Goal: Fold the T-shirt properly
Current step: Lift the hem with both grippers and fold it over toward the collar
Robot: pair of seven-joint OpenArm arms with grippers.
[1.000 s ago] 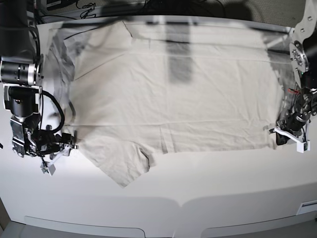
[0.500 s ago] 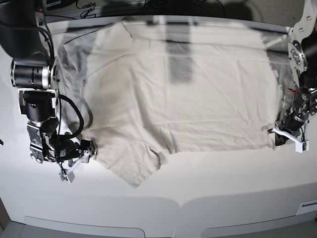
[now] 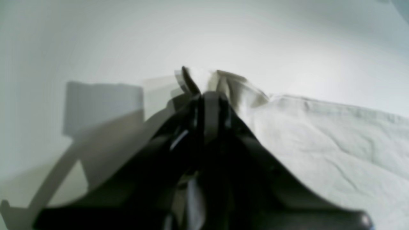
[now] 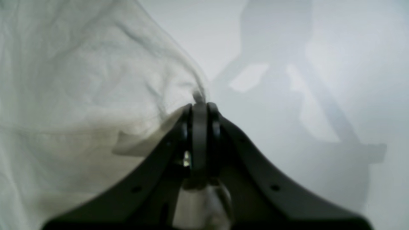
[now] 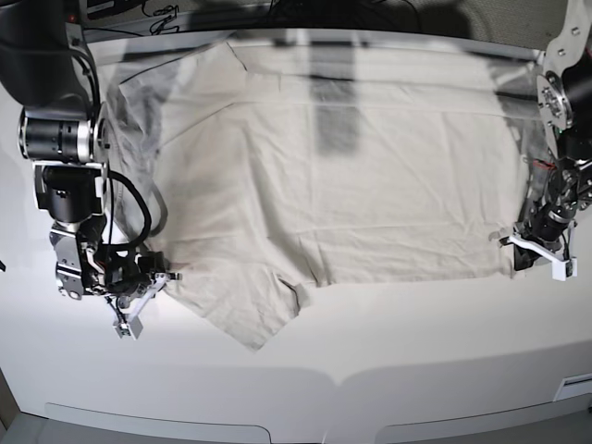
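Note:
The off-white T-shirt lies spread flat across the white table, its near sleeve pointing toward the front edge. At the left of the base view my right gripper is shut on the T-shirt's edge beside that sleeve. The right wrist view shows a nub of T-shirt cloth pinched at the right gripper tips. At the right of the base view my left gripper is shut on the hem corner. In the left wrist view, T-shirt fabric bunches at the left gripper tips.
The white table stretches bare between the shirt and its front edge. Dark cables lie beyond the back edge. Both arm bases stand at the table's left and right sides.
My right arm moved in toward the shirt's near sleeve, nudging it sideways, and its jaws went from open to shut on the fabric edge. The left gripper kept its grip and place.

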